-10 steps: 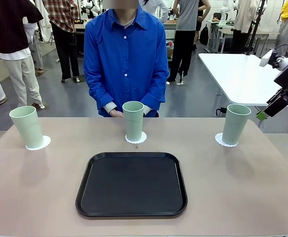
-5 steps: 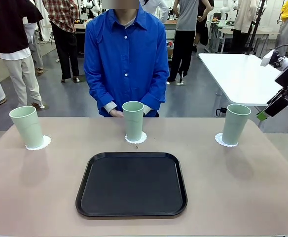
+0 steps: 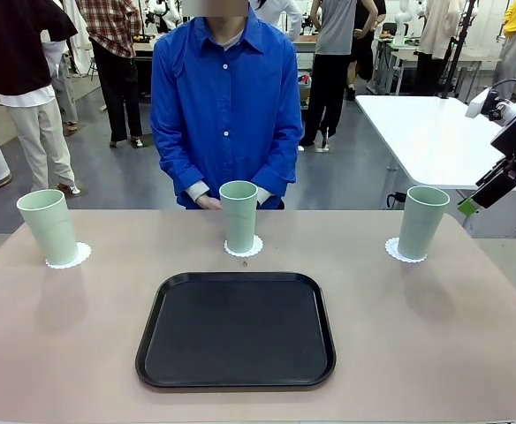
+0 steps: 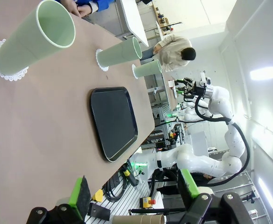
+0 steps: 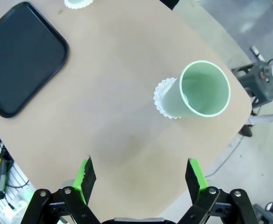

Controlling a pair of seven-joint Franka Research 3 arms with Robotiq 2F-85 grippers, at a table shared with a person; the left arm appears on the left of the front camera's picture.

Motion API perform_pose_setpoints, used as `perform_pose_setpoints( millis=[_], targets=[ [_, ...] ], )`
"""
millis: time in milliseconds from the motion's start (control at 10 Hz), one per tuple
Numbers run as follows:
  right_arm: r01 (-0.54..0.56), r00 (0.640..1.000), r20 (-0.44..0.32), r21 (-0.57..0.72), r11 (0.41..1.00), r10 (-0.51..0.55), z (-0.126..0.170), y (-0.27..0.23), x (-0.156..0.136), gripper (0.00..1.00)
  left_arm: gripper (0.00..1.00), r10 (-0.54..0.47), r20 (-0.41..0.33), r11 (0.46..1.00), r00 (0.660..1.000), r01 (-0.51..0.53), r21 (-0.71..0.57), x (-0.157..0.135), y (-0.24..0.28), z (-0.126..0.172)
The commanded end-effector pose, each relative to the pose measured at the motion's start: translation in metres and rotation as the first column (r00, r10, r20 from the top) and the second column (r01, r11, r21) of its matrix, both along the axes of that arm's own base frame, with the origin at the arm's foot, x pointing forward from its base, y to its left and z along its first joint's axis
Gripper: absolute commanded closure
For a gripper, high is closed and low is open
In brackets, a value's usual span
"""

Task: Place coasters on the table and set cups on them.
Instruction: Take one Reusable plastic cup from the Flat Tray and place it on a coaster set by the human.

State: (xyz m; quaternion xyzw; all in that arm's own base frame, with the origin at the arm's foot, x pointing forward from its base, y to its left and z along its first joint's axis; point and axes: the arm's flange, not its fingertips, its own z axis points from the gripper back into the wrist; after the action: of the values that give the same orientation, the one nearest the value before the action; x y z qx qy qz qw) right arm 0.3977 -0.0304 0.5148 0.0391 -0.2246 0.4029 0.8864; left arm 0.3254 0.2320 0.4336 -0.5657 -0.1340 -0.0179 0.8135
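Three pale mint-green cups stand upright on the beige table [image 3: 399, 336], each on a white lacy coaster. In the front view they are the left cup [image 3: 48, 225] on its coaster [image 3: 71, 257], the middle cup [image 3: 239, 215] on its coaster [image 3: 244, 249], and the right cup [image 3: 421, 221] on its coaster [image 3: 402, 253]. My right gripper [image 3: 472, 205] hangs in the air beyond the right cup, apart from it. From the right wrist it [image 5: 139, 175] is open and empty, above the table corner near that cup [image 5: 199, 91]. My left gripper [image 4: 134, 186] is open and empty, well back from the nearest cup [image 4: 38, 35].
A black rounded tray [image 3: 236, 329] lies empty in the middle near my side. A person in a blue shirt stands at the far edge, hands [image 3: 209, 202] resting behind the middle cup. A white table [image 3: 426, 132] stands back right, behind my right gripper.
My right arm has not moved. The cups, coasters, tray and person have not moved.
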Motion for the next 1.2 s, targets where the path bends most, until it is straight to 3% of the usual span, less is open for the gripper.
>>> perform_pose_setpoints(
  millis=[0,300,400,600,700,800,900,1000,1100],
  targets=[
    [0.0,1.0,0.011,-0.024,1.0,0.001,-0.001,-0.001,-0.001,0.0,0.0,-0.004,0.009,1.0,1.0,0.004,-0.008,-0.002,0.001,0.001],
    [0.001,1.0,0.001,0.001,1.0,-0.001,0.0,-0.001,0.0,0.0,0.0,-0.004,0.009,1.0,1.0,0.004,-0.008,-0.002,0.001,0.001],
    [0.193,0.971,-0.142,-0.016,0.981,-0.193,-0.005,-0.015,-0.012,0.0,0.0,-0.004,0.009,1.0,1.0,0.004,-0.008,-0.002,0.001,0.001],
    [0.414,0.832,-0.448,0.111,0.903,-0.326,-0.02,-0.032,-0.029,0.0,0.0,-0.004,0.009,1.0,1.0,0.004,-0.008,-0.002,0.001,0.001],
    [0.46,0.786,-0.484,0.042,0.887,-0.385,-0.026,-0.038,-0.041,0.0,0.0,-0.004,0.009,1.0,1.0,0.004,-0.008,-0.002,0.001,0.001],
    [0.399,0.829,-0.443,0.038,0.916,-0.343,-0.023,-0.034,-0.052,0.0,0.0,-0.004,0.009,1.0,1.0,0.004,-0.008,-0.002,0.001,0.001],
    [0.359,0.856,-0.412,0.038,0.932,-0.313,-0.035,-0.039,-0.035,0.0,0.0,-0.004,0.009,1.0,1.0,0.004,-0.008,-0.002,0.001,0.001],
    [0.359,0.856,-0.412,0.038,0.932,-0.313,-0.035,-0.039,-0.035,0.0,0.0,-0.004,0.009,1.0,1.0,0.004,-0.008,-0.002,0.001,0.001],
    [0.4,0.817,-0.465,0.034,0.916,-0.339,-0.035,-0.042,-0.045,0.0,0.0,-0.004,0.009,1.0,1.0,0.004,-0.008,-0.002,0.001,0.001]
  ],
)
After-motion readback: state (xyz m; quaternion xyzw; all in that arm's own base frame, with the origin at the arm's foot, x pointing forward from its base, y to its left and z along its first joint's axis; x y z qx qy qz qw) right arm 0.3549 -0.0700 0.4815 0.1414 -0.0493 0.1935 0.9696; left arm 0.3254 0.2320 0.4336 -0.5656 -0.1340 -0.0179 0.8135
